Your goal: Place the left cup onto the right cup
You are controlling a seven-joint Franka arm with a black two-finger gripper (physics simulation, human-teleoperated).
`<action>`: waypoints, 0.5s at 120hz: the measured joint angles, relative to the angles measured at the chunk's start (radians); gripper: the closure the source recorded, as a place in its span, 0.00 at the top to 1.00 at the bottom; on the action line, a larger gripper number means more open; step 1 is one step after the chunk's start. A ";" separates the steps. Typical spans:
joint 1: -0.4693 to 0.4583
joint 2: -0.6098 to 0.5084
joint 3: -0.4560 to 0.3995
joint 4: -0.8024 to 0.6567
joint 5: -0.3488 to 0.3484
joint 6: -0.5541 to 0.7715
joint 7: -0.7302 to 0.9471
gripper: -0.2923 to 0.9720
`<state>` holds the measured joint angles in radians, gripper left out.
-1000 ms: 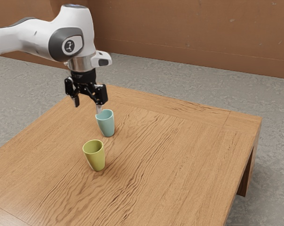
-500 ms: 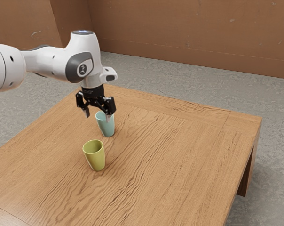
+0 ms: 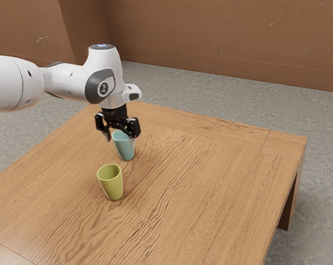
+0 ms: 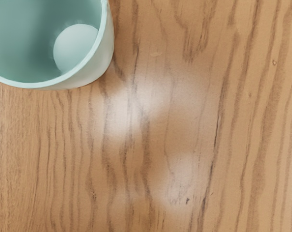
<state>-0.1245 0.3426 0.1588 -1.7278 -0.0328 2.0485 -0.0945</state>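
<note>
A teal cup (image 3: 125, 150) stands upright on the wooden table (image 3: 210, 182), farther back. A yellow-green cup (image 3: 110, 181) stands upright nearer the front, a short way from it. My gripper (image 3: 121, 136) points straight down at the teal cup's rim and is open, with the cup's top not between the fingers. Whether they touch the cup I cannot tell. In the wrist view I look down into the teal cup (image 4: 35, 43), which is empty and lies off to one side of my hand.
The table's far edge and its corner (image 3: 301, 141) at the exterior view's right drop to a grey floor (image 3: 254, 105). A brown wall (image 3: 221, 33) runs behind. Bare wood spreads to the right of both cups.
My hand has come down and shifted slightly toward the exterior view's right, from above and beside the teal cup to its rim. Neither cup has moved.
</note>
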 joint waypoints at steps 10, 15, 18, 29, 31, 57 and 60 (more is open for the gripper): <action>0.000 0.024 -0.001 0.034 -0.001 0.001 0.001 0.76; 0.000 0.041 -0.001 0.060 -0.001 0.001 0.001 0.76; 0.001 0.050 -0.001 0.070 -0.001 0.001 0.002 0.76; 0.007 0.067 -0.007 0.087 -0.003 0.000 0.002 0.76; 0.009 0.070 -0.008 0.089 -0.004 0.000 0.002 0.75; 0.021 0.115 -0.014 0.133 -0.012 -0.003 0.004 0.76; 0.022 0.120 -0.014 0.135 -0.014 -0.003 0.004 0.76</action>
<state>-0.1020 0.4623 0.1449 -1.5930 -0.0472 2.0455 -0.0905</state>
